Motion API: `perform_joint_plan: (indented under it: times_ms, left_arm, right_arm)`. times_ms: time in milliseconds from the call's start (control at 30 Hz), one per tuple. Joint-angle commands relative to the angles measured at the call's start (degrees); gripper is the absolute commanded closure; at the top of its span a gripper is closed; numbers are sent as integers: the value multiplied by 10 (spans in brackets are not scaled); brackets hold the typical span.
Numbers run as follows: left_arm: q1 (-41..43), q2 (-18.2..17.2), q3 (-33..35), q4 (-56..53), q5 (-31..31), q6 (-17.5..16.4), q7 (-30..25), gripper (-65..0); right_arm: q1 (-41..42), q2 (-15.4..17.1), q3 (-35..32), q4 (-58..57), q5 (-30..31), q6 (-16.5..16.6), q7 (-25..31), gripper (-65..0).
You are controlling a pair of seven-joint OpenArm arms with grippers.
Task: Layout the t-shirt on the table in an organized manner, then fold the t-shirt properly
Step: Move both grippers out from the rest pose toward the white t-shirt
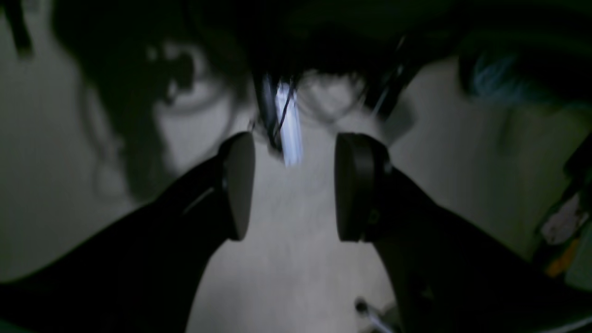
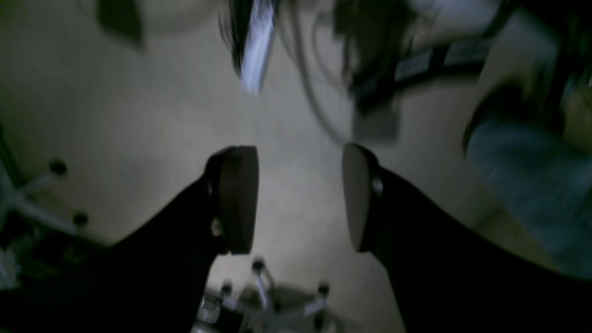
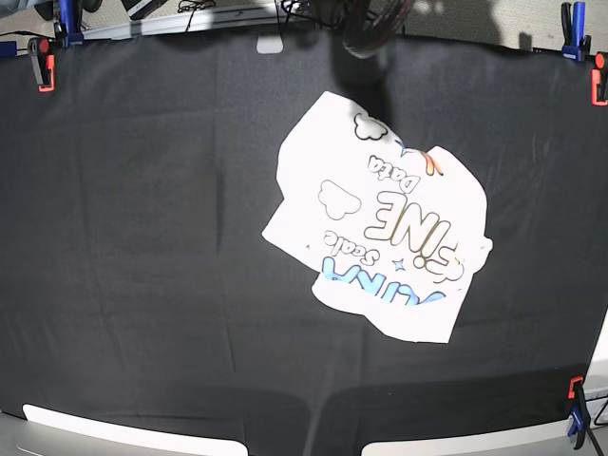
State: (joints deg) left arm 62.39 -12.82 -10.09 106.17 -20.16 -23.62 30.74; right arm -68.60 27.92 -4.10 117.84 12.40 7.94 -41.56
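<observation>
The t-shirt point(image 3: 380, 218) lies crumpled and askew on the table point(image 3: 142, 237), right of centre, printed side up with its blue, yellow and orange letters showing. Its edges are folded over in places. Neither gripper appears in the base view. In the left wrist view my left gripper point(image 1: 294, 185) is open with nothing between its black pads point(image 1: 240, 185). My right gripper point(image 2: 300, 199) is likewise open and empty in the right wrist view. Both wrist views are blurred and show only pale floor, not the shirt.
Orange and blue clamps point(image 3: 40, 62) point(image 3: 570, 19) point(image 3: 575, 418) pin the black cloth at the table's corners. A dark cable bundle point(image 3: 366, 33) hangs at the far edge above the shirt. A wheeled chair base point(image 2: 263, 296) stands on the floor.
</observation>
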Motion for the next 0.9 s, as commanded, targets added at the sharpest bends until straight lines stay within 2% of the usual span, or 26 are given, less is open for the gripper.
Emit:
perform_joint_plan:
  times_ms: [0,167,333,433,667,867]
  left_arm:
    - [13,-2,-1,31,-13,-4,7,-260]
    - [12,-3,-1,151,-24,-4,35,-260]
    - [11,-2,-1,225,-24,-4,51,-260]
    - [11,-3,-1,240,-24,-4,61,-260]
    - [-10,-3,-1,240,-24,-4,45,-260]
    - [-29,-3,-1,240,-24,-4,12,-260]
  right_arm:
    - [-12,3,13,27,2,2,-7,-291]
    - [-12,3,76,110,2,2,-17,-291]
    - [-3,3,132,139,2,2,-17,-291]
    - [-1,3,151,142,2,1,-18,-291]
    - [14,3,154,142,2,1,-3,-291]
    - [22,3,154,142,0,0,2,-291]
